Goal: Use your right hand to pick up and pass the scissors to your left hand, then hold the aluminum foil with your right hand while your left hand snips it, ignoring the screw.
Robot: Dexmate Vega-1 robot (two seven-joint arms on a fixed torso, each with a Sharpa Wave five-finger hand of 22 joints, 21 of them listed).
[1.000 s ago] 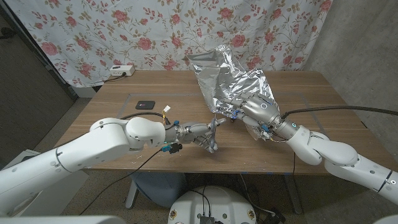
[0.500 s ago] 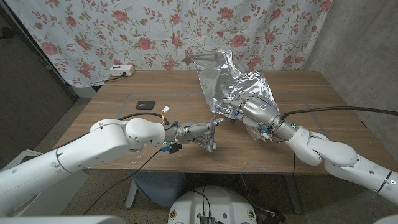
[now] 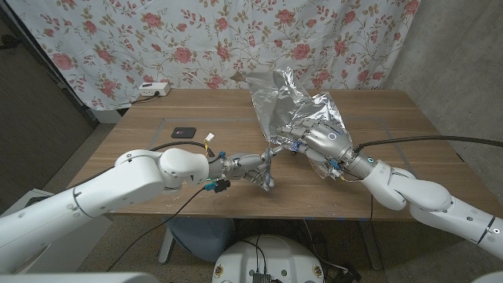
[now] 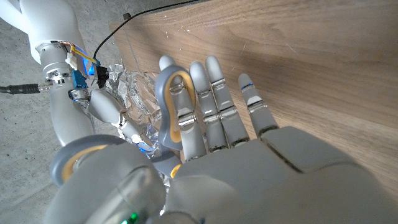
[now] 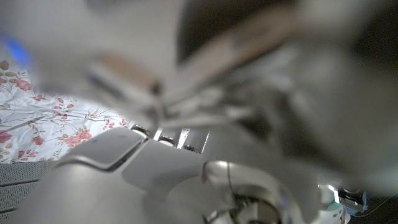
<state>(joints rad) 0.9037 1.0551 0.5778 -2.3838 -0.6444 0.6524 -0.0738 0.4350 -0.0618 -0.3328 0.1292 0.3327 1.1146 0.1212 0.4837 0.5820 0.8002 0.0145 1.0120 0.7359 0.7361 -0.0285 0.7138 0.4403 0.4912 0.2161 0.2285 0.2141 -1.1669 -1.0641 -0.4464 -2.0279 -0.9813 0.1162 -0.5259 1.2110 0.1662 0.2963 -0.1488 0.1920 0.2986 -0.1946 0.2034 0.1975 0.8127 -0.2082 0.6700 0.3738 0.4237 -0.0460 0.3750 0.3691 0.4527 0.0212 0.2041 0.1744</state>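
A crumpled sheet of aluminum foil (image 3: 289, 98) stands up over the middle of the table. My right hand (image 3: 318, 143) grips its lower part from the right, fingers spread over the foil. My left hand (image 3: 250, 168) holds the scissors (image 3: 266, 170) just below the foil's lower left corner, blades against the foil's edge. In the left wrist view the scissors' grey and orange handle loop (image 4: 175, 102) sits around a finger, with the foil (image 4: 140, 93) and a right-hand finger (image 4: 107, 109) beyond. The right wrist view is blurred, with the back of my right hand (image 5: 155, 177) in it.
A small black flat device (image 3: 184, 132) lies on the table's left half, with a small white and yellow part (image 3: 209, 142) beside it. A white power strip (image 3: 153, 90) sits at the back left edge. A flowered curtain hangs behind the wooden table (image 3: 393, 118).
My right hand has barely moved and its grip on the foil is the same. The left hand and scissors have stayed in place under the foil's corner.
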